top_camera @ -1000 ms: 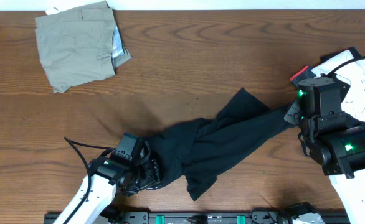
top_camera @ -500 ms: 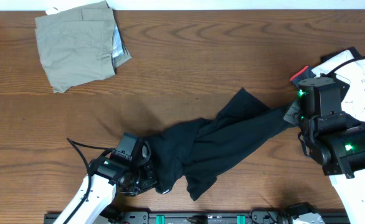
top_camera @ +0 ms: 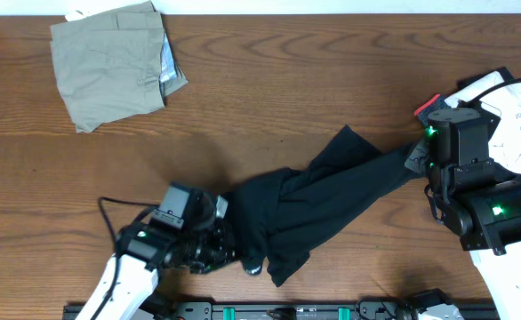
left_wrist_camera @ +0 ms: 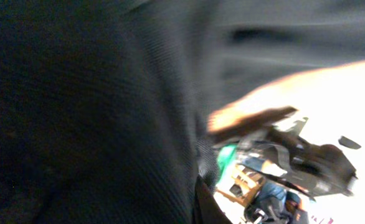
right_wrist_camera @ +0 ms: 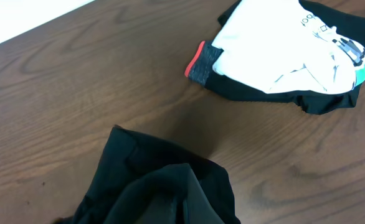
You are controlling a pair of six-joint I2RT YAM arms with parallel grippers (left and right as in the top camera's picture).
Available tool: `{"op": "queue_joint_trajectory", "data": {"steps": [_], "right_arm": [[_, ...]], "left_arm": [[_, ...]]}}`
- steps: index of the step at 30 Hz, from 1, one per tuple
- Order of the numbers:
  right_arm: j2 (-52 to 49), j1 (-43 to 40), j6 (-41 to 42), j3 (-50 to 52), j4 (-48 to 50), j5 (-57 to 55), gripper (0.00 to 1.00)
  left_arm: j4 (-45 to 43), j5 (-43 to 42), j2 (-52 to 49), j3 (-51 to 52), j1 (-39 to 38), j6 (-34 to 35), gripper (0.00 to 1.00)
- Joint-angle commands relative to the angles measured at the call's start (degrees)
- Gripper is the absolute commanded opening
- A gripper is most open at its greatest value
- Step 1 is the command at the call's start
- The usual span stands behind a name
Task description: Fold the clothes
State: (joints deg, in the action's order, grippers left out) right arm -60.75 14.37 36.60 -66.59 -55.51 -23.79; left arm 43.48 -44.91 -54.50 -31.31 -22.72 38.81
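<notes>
The black T-shirt (top_camera: 332, 200) lies bunched and stretched in a diagonal band across the wooden table (top_camera: 269, 107). My left gripper (top_camera: 231, 246) is shut on its lower left end, and in the left wrist view the black T-shirt (left_wrist_camera: 89, 112) fills the left and top and hides the fingers. My right gripper (top_camera: 418, 161) is shut on the shirt's upper right end. In the right wrist view the gathered black T-shirt (right_wrist_camera: 157, 186) rises to the bottom edge and covers the fingers. A sleeve corner (top_camera: 347, 135) sticks up from the band.
A folded khaki-olive piece (top_camera: 109, 62) lies at the far left corner. A white printed top (right_wrist_camera: 282, 56) rests on a black garment with red trim (right_wrist_camera: 198, 63) at the right edge, just behind my right arm (top_camera: 487, 213). A cable (top_camera: 123, 206) trails by my left arm.
My left gripper has shut on the shirt's lower left end and shifted right, pulling that end into a tighter bunch. The right arm has stayed put.
</notes>
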Motion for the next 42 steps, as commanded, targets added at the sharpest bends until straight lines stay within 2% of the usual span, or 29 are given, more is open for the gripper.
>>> {"op": "queue_joint_trajectory", "data": {"steps": [1,7,14,20,29,32,34,35,37,40,42], "right_arm": [[-0.02,-0.48,-0.92,-0.92,0.48,-1.46,0.01],[-0.02,-0.5,-1.11,-0.92,0.46,-1.95,0.01],[-0.02,-0.5,-1.11,-0.92,-1.18,-3.02,0.01],[0.13,-0.5,-0.57,-0.92,-8.52,-3.98,0.01],[0.85,-0.48,9.09,-0.92,-22.18,-6.4,0.01],[0.85,-0.48,10.91,-0.92,-24.04,-8.2,0.13],[0.85,-0.5,11.58,-0.92,-24.39,-9.77,0.31],[0.85,-0.5,12.17,-0.92,-24.37,-10.73,0.37],[0.85,-0.5,13.77,-0.92,-24.37,-12.41,0.43],[0.85,-0.48,15.87,-0.92,-22.14,-12.33,0.58],[0.74,-0.48,14.14,-0.92,-18.16,-9.66,0.61]], "left_arm": [[0.11,-3.02,4.02,-7.39,-0.13,-2.4,0.06],[1.44,5.07,8.83,-19.21,-0.13,-3.17,0.06],[6.05,27.23,9.77,-28.96,-0.13,-3.19,0.06],[7.04,33.33,9.75,-29.66,-0.13,-3.19,0.06],[7.5,41.86,9.77,-29.66,-0.11,-3.19,0.06],[7.48,42.1,9.77,-29.66,-0.11,-3.17,0.06],[7.54,42.75,9.77,-29.66,-0.11,-3.21,0.06],[7.58,42.93,9.77,-29.66,-0.11,-3.19,0.06],[7.72,43.01,9.77,-29.66,-0.11,-3.19,0.06],[8.07,42.99,9.77,-29.66,-0.13,-3.19,0.06],[8.17,42.99,9.77,-29.66,-0.13,-3.19,0.06]]}}
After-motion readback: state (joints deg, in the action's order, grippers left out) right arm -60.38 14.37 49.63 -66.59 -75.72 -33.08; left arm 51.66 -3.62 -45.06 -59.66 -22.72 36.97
